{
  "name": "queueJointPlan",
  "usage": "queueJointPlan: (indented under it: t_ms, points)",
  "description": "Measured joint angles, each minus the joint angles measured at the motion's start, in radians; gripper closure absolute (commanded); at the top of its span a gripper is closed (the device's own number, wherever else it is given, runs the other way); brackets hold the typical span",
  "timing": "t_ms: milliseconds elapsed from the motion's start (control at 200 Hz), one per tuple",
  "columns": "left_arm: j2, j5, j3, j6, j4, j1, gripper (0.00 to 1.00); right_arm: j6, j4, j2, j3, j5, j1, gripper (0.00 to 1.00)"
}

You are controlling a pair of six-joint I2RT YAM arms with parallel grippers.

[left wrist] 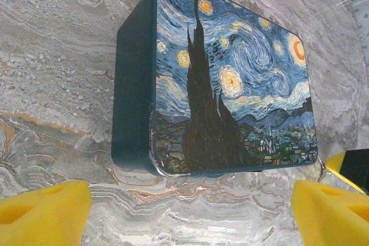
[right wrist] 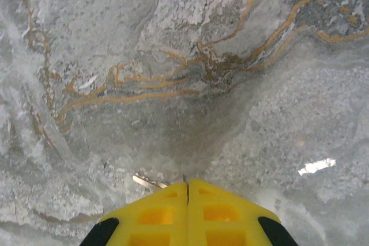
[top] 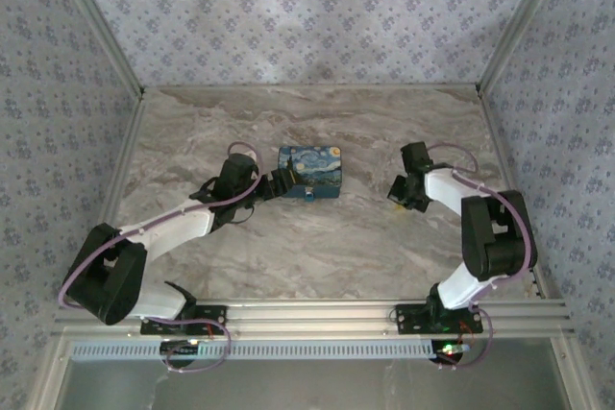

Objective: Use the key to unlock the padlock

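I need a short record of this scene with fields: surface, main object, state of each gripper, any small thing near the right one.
surface: grey marble-pattern table
object: dark blue rectangular box with a starry night painting on top
left gripper: open, yellow fingers just short of the box
right gripper: shut, tips low over the table
thin metal piece: beside the right fingertips; gripped or not, cannot tell

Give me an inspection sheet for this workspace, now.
Surface: veined grey marble table.
Job's things: thin metal piece, possibly the key, at the tips of the right claw.
Also part of the job: painted box lying flat.
Claws: left claw open, facing the box; right claw shut.
Cables: lilac cables run along both arms.
Surroundings: patterned walls, aluminium frame.
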Motion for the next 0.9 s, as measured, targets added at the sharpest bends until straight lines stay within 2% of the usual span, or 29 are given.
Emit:
queueJointPlan:
  t_ms: [345,495,735,899]
  points:
    - [0.0,0.0,0.033,0.003,-0.018,0.0,0.1,-0.023,0.035,-0.22,-0.023,-0.038,0.001,1.0]
    - [-0.002,0.017,0.069,0.013,-0.03,0.0,0.1,-0.028,0.06,-0.293,-0.023,-0.106,0.003,1.0]
    - [-0.003,0.159,0.132,0.037,0.027,0.0,0.14,-0.032,0.08,-0.349,0.069,-0.322,0.049,1.0]
    - [-0.002,0.314,0.172,0.043,0.135,0.0,0.27,-0.027,0.119,-0.349,0.174,-0.501,0.102,1.0]
